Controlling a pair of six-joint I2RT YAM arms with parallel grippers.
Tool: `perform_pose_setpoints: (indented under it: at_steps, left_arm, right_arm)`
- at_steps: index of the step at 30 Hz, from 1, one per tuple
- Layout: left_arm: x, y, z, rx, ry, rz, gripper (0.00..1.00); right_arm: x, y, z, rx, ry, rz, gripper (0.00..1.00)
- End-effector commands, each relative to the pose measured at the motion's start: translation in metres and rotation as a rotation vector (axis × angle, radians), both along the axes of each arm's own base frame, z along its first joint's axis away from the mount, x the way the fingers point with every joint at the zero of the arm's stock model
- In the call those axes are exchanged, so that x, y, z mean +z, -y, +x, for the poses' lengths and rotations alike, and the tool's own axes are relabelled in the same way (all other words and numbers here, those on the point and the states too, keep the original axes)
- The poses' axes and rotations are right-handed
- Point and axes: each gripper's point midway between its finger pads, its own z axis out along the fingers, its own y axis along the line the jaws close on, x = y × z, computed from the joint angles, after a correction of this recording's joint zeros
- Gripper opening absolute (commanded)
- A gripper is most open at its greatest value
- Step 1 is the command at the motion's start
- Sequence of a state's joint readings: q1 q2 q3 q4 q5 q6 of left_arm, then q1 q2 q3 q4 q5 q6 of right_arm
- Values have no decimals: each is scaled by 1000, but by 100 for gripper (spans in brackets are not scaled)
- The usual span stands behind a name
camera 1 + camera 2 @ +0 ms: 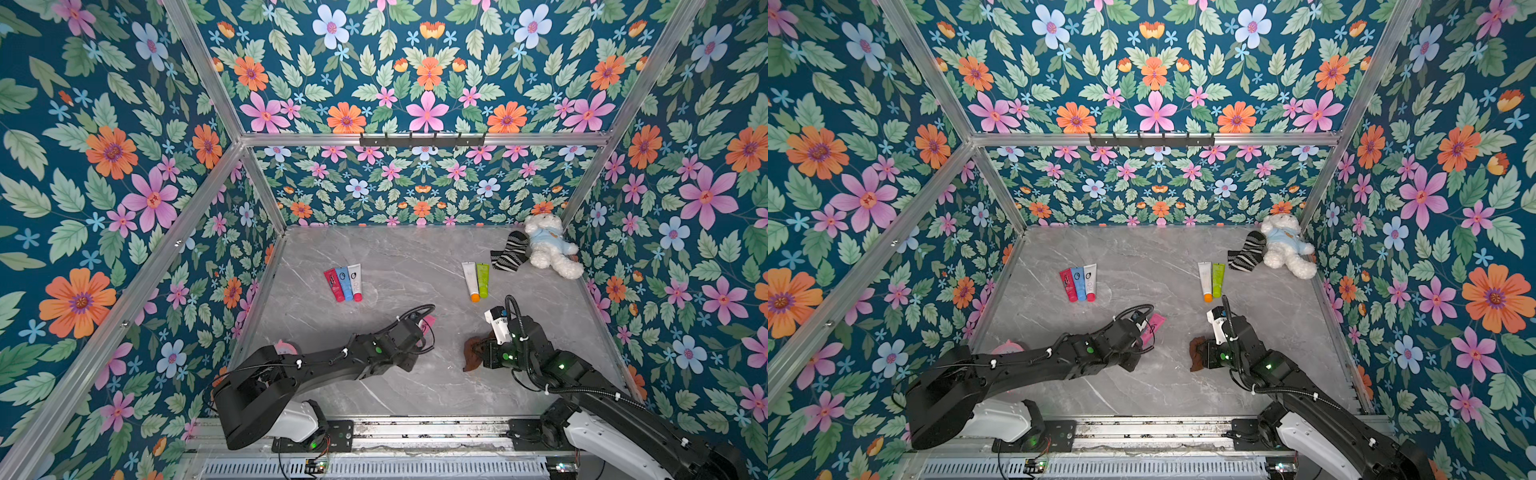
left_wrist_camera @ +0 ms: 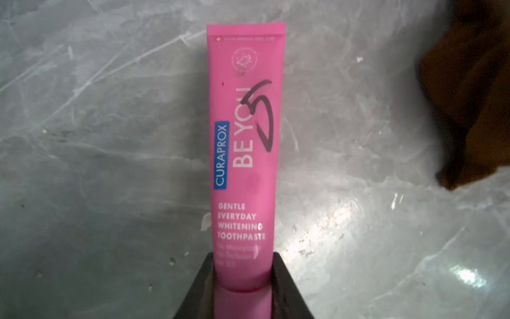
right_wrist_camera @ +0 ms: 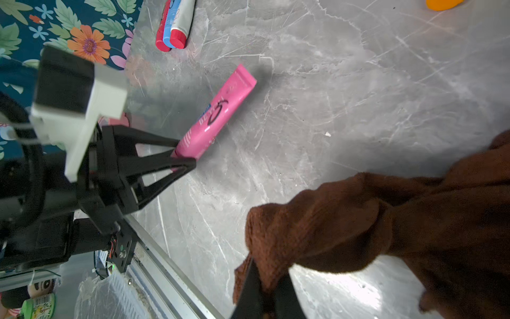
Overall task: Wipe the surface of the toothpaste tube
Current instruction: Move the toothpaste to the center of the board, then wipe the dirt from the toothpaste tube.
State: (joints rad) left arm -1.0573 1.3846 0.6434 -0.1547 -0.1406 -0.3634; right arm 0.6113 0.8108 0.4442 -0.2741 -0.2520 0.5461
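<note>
My left gripper (image 3: pixel 183 158) pinches the tube (image 2: pixel 242 138) by its cap end, low over the table (image 1: pixel 415 257); my right gripper (image 3: pixel 269 279) pinches the cloth (image 3: pixel 358 215), nearby. Wiping hard could twist the tube loose.

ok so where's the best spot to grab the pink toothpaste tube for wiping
Grip the pink toothpaste tube at its cap end, coming in lengthwise from that end, as the left gripper does. That end is rounder and probably firmer than the flat crimped tail, and this leaves the printed face with the black marker scribble free for the brown cloth in the right gripper.
</note>
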Motion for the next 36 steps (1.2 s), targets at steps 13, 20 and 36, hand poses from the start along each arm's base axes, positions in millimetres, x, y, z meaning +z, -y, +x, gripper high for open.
perform_pose_setpoints:
  at_steps: [13, 20, 36]
  left_arm:
    - [-10, 46, -20, -191, 121, -62, 8]
    - [-9, 46, -23, -199, 120, -80, 9]
    - [-9, 58, -26, -239, 105, -108, 3]
  right_arm:
    - [-18, -64, 28, 152, 0, -27, 0]
    - [-60, -73, 47, 133, -47, -91, 0]
    - [-90, -124, -4, 283, -132, 67, 0]
